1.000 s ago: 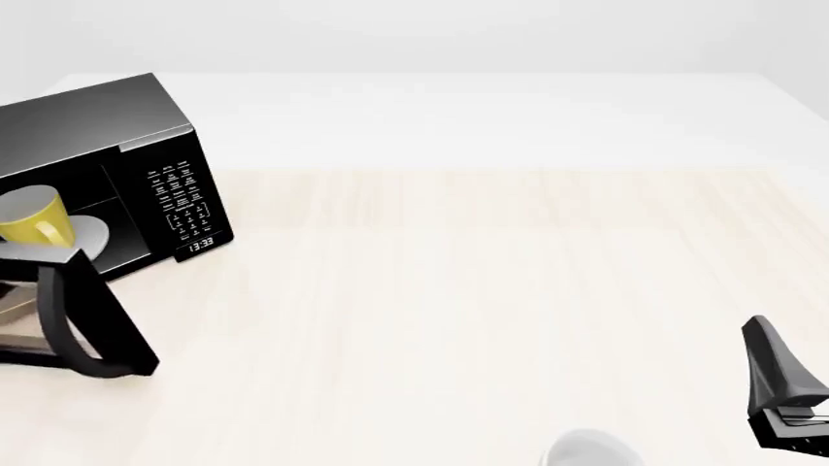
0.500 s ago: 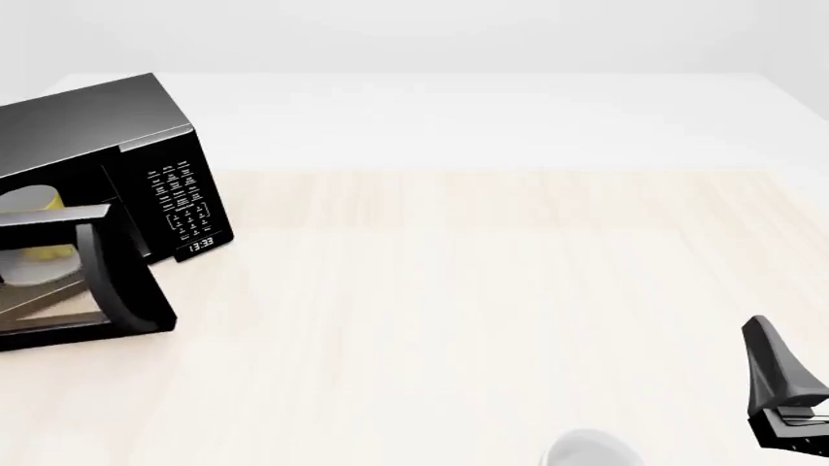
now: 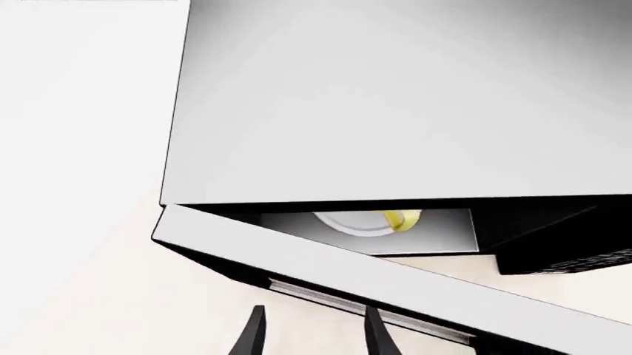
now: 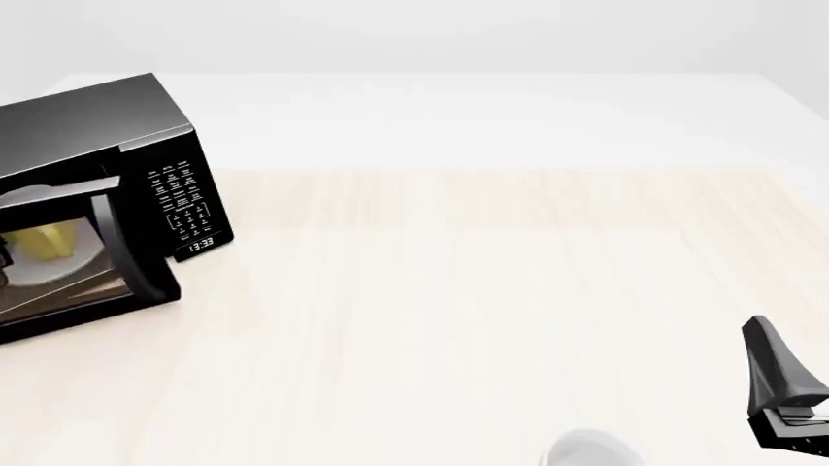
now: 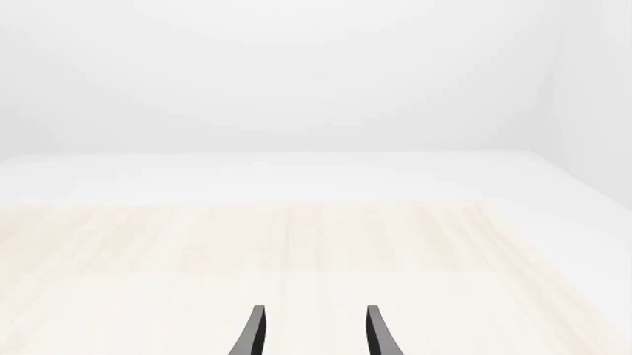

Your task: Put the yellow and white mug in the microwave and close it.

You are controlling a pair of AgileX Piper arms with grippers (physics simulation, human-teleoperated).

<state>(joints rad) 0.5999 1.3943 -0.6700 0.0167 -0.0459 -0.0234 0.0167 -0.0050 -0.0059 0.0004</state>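
Observation:
The black microwave point(image 4: 123, 146) stands at the table's far left, its glass door point(image 4: 78, 262) swung almost shut and only slightly ajar. The yellow and white mug point(image 4: 47, 240) sits inside on the white turntable plate point(image 3: 348, 224) and shows dimly through the glass. In the left wrist view a sliver of the mug point(image 3: 403, 220) appears through the gap above the door point(image 3: 326, 266). My left gripper point(image 3: 314, 336) is open, just outside the door's outer face, holding nothing. My right gripper point(image 5: 314, 334) is open and empty over the table's near right point(image 4: 767, 349).
A white rounded object point(image 4: 589, 451) pokes in at the bottom edge of the front view, left of my right gripper. The keypad panel point(image 4: 179, 199) faces the light wood table point(image 4: 492, 291), which stretches to the right of the microwave.
The microwave door has swung from wide open to nearly shut. The mug, seen bare before, now sits behind the glass. The right arm has not moved.

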